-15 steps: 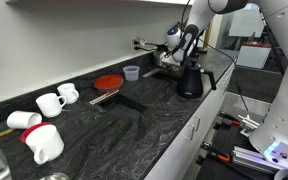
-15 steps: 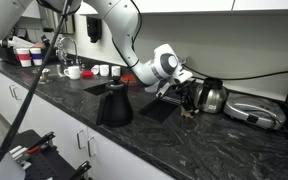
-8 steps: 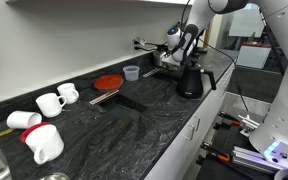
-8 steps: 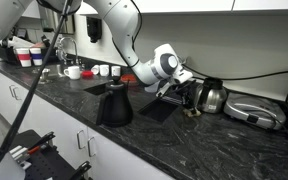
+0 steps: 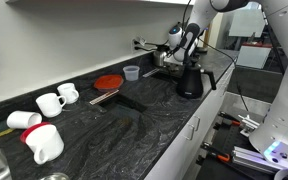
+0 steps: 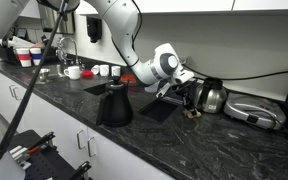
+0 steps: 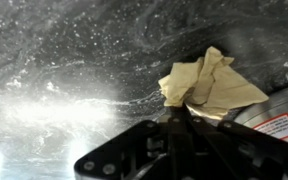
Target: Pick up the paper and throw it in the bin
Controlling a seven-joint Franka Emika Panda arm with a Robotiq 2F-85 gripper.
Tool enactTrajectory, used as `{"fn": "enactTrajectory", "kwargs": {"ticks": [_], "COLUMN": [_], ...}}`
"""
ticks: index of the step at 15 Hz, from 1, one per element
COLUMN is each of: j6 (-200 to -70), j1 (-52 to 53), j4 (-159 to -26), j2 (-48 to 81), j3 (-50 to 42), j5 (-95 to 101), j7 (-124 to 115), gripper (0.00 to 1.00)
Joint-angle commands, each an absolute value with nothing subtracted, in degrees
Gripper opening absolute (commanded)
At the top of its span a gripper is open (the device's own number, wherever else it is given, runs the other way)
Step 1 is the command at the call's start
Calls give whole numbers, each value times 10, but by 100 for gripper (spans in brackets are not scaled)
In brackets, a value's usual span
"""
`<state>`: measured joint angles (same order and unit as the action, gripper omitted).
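Note:
In the wrist view a crumpled tan paper (image 7: 212, 84) lies on the dark stone top, and my gripper (image 7: 174, 113) has its two fingers pressed together on the paper's near edge. In both exterior views the gripper (image 5: 170, 58) (image 6: 174, 92) is low over the counter near the back wall, behind a black pitcher (image 5: 189, 80). The paper is too small to make out in the first of those views, but shows as a small tan patch at the fingertips in the second. The bin (image 5: 131, 103) is a flat black rectangular opening in the top, next to the red disc (image 5: 107, 82) and well away from the gripper.
A small translucent cup (image 5: 131, 72) stands by the red disc. White mugs (image 5: 52, 101) stand further along the counter. A metal kettle (image 6: 211, 96) and a flat appliance (image 6: 254, 112) sit close beside the gripper. The counter edge runs just past the pitcher.

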<state>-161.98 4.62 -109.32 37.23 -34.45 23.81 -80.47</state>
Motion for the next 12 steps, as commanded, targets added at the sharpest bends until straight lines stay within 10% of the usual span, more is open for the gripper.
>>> {"fn": "enactTrajectory", "kwargs": {"ticks": [1, 12], "j6": [-1640, -1697], "j1": [50, 19], "j4": [-1141, -1271], "j2": [327, 166], "j3": [-355, -330], "j5": [234, 195], "j7": [-754, -616], "gripper": [0, 0]}}
